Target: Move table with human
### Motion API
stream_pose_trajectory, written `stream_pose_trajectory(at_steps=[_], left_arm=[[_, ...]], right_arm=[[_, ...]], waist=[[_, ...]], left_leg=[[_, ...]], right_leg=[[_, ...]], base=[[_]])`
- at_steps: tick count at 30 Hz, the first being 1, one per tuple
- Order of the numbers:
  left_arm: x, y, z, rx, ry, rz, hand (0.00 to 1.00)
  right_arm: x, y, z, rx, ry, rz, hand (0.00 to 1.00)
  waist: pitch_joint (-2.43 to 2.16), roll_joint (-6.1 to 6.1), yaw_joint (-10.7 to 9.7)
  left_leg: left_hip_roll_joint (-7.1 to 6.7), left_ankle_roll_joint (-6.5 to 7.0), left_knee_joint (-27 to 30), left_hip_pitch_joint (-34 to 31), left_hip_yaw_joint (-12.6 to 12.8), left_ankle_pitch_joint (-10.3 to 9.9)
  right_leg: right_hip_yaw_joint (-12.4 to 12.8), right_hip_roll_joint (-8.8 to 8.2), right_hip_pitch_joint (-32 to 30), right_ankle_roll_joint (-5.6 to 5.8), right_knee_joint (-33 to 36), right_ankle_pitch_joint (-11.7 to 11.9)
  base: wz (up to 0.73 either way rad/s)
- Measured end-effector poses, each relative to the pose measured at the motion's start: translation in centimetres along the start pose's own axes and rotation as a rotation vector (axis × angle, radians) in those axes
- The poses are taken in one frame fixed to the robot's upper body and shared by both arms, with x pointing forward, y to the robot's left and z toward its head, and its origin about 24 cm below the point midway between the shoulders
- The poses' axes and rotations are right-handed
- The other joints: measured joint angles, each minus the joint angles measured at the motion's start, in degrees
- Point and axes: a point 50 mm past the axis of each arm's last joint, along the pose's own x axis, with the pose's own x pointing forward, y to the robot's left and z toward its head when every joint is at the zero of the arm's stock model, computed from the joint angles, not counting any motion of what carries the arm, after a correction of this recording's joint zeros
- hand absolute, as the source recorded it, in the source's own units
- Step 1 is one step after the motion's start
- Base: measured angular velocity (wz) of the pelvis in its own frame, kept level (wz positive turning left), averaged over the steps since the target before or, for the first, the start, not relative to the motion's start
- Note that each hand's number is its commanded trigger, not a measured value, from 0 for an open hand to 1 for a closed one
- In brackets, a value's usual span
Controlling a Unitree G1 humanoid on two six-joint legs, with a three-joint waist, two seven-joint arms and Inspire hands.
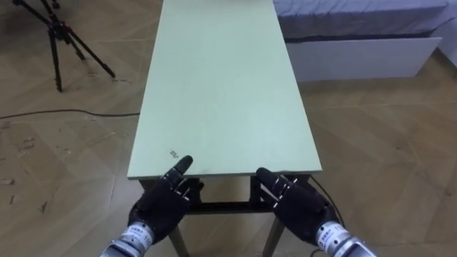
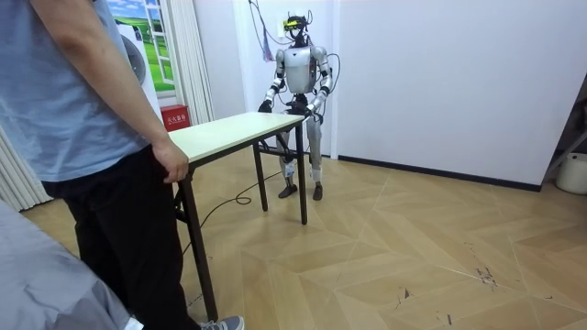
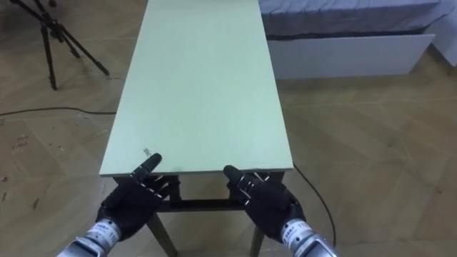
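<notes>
A long table (image 1: 221,93) with a pale green top and dark metal legs stretches away from me. My left hand (image 1: 166,200) and right hand (image 1: 300,203) grip its near short edge. Each thumb lies on the top and the fingers curl beneath the rim. In the room view I stand upright at one end of the table (image 2: 229,133), close to a white wall. At the opposite end, a person in a blue shirt and dark trousers has a hand (image 2: 171,163) on the table's edge.
A black tripod (image 1: 61,36) stands at my far left, and a dark cable (image 1: 64,113) lies on the wooden floor beside it. A bed with a white base (image 1: 357,57) sits at my far right. A red box (image 2: 174,116) stands by the wall.
</notes>
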Motion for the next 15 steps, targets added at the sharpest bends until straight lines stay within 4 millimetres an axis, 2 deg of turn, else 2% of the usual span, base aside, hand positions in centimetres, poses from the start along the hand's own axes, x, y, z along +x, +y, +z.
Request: stream_pose_trajectory(at_steps=[5, 15], left_arm=[[0.6, -0.6, 0.0, -0.032, 0.016, 0.015, 0.0], [1.0, -1.3, 0.1, -0.067, 0.01, 0.034, 0.0]], right_arm=[[-0.1, -0.2, 0.5, 0.076, -0.023, -0.021, 0.0], [0.1, 0.1, 0.6, 0.234, -0.047, -0.013, 0.0]], waist=[[-0.05, 0.12, 1.11], [-0.05, 0.31, 1.14]], left_leg=[[0.12, -0.02, 0.07, 0.1, -0.08, 0.01], [0.27, -0.02, 0.97, -0.07, 0.0, 0.02]], right_leg=[[0.05, 0.17, 0.04, -0.15, -0.02, 0.09], [0.14, 0.14, -0.16, -0.41, 0.21, 0.27]], base=[[0.0], [0.0]])
